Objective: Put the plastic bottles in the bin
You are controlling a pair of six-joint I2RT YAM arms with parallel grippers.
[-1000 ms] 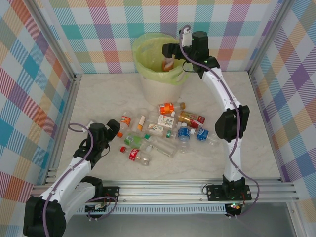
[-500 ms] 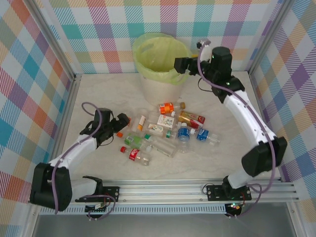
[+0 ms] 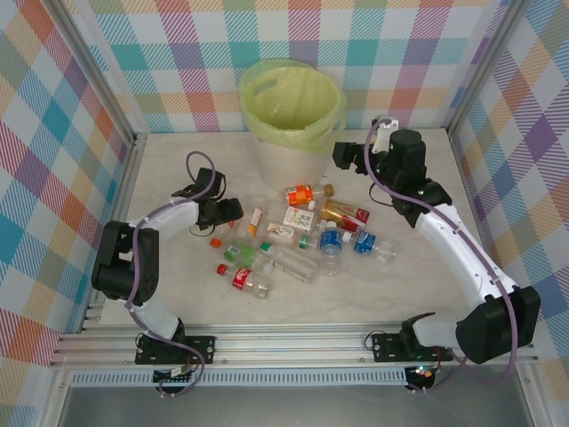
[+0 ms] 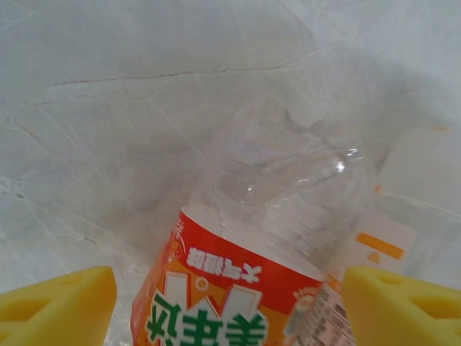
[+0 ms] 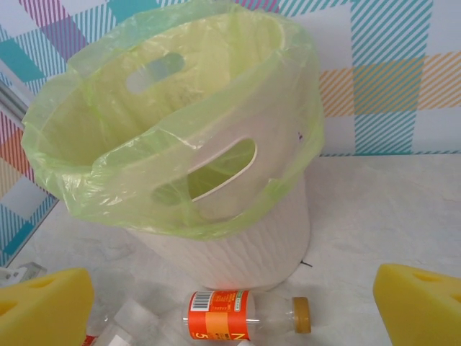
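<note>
Several plastic bottles [image 3: 302, 233] lie in a loose heap on the table in front of the bin [image 3: 293, 107], a white bucket with a yellow-green liner. My left gripper [image 3: 225, 213] is low at the heap's left end. In the left wrist view the left gripper [image 4: 230, 303] is open, its yellow pads [image 4: 57, 306] either side of a clear bottle with a red-orange label [image 4: 238, 288], and a thin gap shows on the left side. My right gripper [image 3: 341, 158] hangs open just right of the bin [image 5: 238, 216], empty, facing an orange-labelled bottle with a yellow cap [image 5: 238, 315].
Aluminium rails run along the near edge [image 3: 302, 342] and the left side [image 3: 116, 222] of the table. Checked walls close in the back and sides. Bare tabletop lies right of the heap [image 3: 427, 267] and near the front.
The right gripper let its bottle go over the bin, then drew back to the bin's right. The left arm reached forward onto the orange-labelled bottle and its jaws narrowed.
</note>
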